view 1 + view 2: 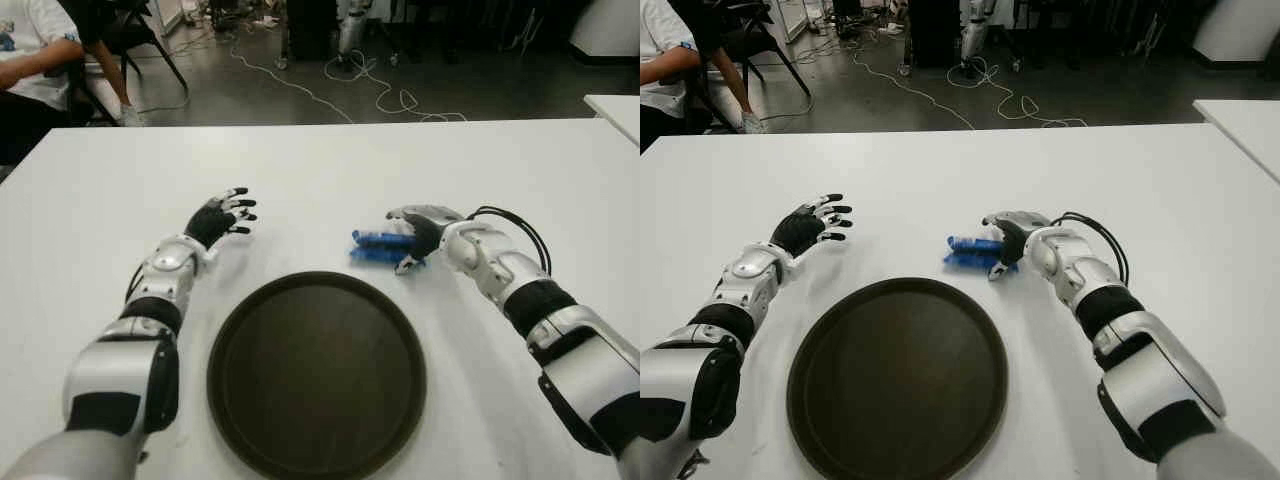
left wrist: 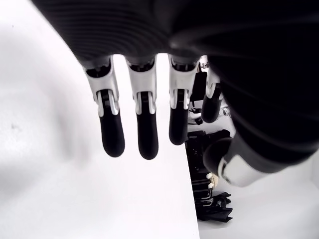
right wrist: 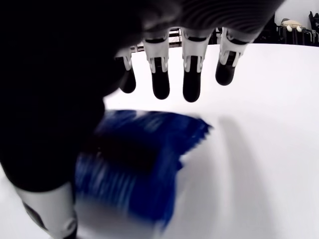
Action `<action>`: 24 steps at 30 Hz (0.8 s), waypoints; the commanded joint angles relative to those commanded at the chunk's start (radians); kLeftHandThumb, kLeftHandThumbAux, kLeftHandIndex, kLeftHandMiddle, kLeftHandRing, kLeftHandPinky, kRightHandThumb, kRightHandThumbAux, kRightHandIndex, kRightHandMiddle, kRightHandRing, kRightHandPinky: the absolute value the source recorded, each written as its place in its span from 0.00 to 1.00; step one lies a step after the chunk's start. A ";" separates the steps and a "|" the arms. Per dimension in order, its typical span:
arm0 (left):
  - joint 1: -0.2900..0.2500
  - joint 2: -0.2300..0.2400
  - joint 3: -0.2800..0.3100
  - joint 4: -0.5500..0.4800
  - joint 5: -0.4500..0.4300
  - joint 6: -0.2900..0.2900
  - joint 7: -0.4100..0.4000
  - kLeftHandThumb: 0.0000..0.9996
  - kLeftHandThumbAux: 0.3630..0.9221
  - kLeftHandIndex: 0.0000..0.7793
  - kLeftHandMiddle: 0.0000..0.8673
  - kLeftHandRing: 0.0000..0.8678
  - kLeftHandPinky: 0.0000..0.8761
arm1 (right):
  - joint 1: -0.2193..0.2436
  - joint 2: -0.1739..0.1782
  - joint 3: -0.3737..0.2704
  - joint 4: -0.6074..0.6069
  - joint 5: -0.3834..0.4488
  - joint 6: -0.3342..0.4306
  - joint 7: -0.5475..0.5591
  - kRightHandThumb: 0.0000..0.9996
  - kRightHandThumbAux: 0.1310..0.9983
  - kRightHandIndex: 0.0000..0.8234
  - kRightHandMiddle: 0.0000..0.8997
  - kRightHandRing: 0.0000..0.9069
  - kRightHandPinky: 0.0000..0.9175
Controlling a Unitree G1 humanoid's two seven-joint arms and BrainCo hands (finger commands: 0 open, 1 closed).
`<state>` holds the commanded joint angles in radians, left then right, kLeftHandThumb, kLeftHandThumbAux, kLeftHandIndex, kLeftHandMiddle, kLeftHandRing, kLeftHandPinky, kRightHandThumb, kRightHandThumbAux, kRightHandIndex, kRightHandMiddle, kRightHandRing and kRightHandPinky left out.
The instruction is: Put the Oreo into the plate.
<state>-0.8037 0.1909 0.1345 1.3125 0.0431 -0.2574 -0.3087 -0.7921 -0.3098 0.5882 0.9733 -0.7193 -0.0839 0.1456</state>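
Observation:
A blue Oreo pack [image 1: 378, 247] lies on the white table [image 1: 320, 170], just past the far right rim of the round dark plate [image 1: 316, 372]. My right hand [image 1: 412, 240] is over the pack's right end. In the right wrist view its fingers [image 3: 192, 79] reach out straight beyond the pack [image 3: 134, 164], and the thumb shows beside the pack; nothing is gripped. My left hand [image 1: 226, 214] shows to the far left of the plate with its fingers [image 2: 144, 129] spread and nothing in it.
A seated person [image 1: 30, 60] is at the table's far left corner. Cables [image 1: 380, 95] trail over the floor beyond the far edge. Another white table [image 1: 615, 110] stands at the right.

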 joint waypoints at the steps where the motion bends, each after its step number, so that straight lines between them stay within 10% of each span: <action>1: 0.000 0.000 0.000 0.000 0.000 -0.001 -0.001 0.00 0.50 0.18 0.25 0.30 0.36 | -0.001 0.001 0.002 0.003 -0.001 0.001 -0.002 0.00 0.76 0.14 0.15 0.12 0.08; 24: 0.000 0.005 -0.012 0.002 0.010 -0.020 -0.022 0.00 0.48 0.19 0.25 0.30 0.36 | -0.018 0.068 0.034 0.108 -0.007 -0.011 -0.101 0.00 0.79 0.13 0.14 0.12 0.10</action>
<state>-0.8040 0.1963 0.1229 1.3144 0.0530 -0.2774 -0.3305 -0.8097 -0.2414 0.6220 1.0808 -0.7261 -0.0946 0.0442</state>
